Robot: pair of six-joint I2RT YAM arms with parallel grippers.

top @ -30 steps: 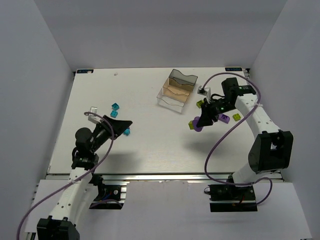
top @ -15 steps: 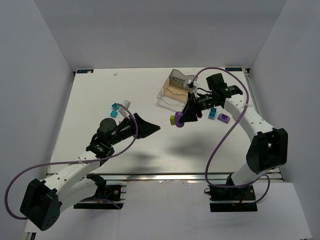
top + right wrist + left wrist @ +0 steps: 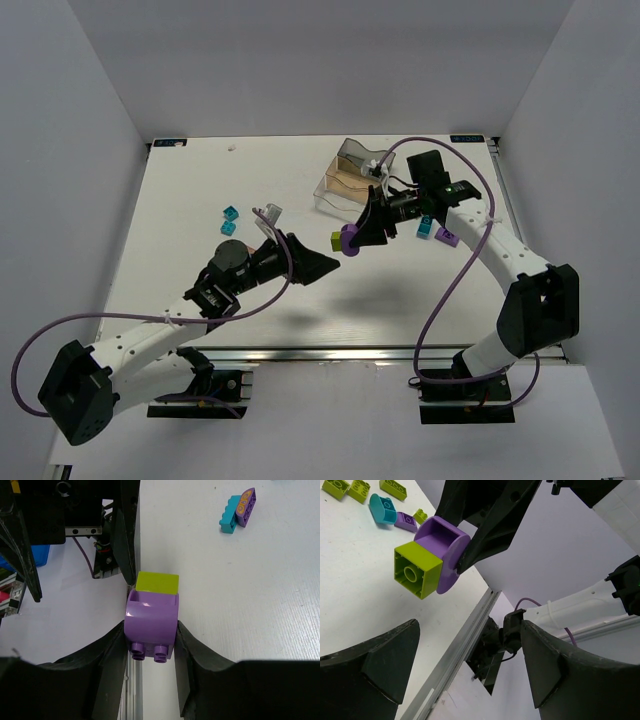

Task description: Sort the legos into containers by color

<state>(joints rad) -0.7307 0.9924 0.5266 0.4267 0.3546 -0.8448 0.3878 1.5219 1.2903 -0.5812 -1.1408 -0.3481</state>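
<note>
Purple brick (image 3: 150, 617) was pinched by its sides between the right fingers (image 3: 102, 680), studs turned toward the wrist camera. A lime brick (image 3: 158, 583) was stuck on its far end.

In the top view the joined pair (purple (image 3: 350, 240), lime (image 3: 337, 240)) was held clear of the desk (image 3: 200, 170), roughly mid-desk, just near and left of the container tray (image 3: 350, 185). The tray was set at the far side, right of centre. Tray contents could not be made out.

Left fingers (image 3: 375, 665) were spread wide with nothing between them. They were aimed at the held pair from the near left, close to it but apart, as seen in the top view (image 3: 312, 265).

Loose bricks on the desk:
- two teal bricks (image 3: 231, 213) (image 3: 228, 228) were seen just beside each other on the left, far of the left arm
- one teal brick (image 3: 426, 230) and one purple brick (image 3: 447, 237) were seen right of the tray, under the right arm
- in the left wrist view, three lime bricks (image 3: 359, 490) were lined up at the top edge, with a rounded teal piece (image 3: 382, 509) touching a small purple one (image 3: 406, 521) and a small lime one (image 3: 420, 515) just beside them
</note>
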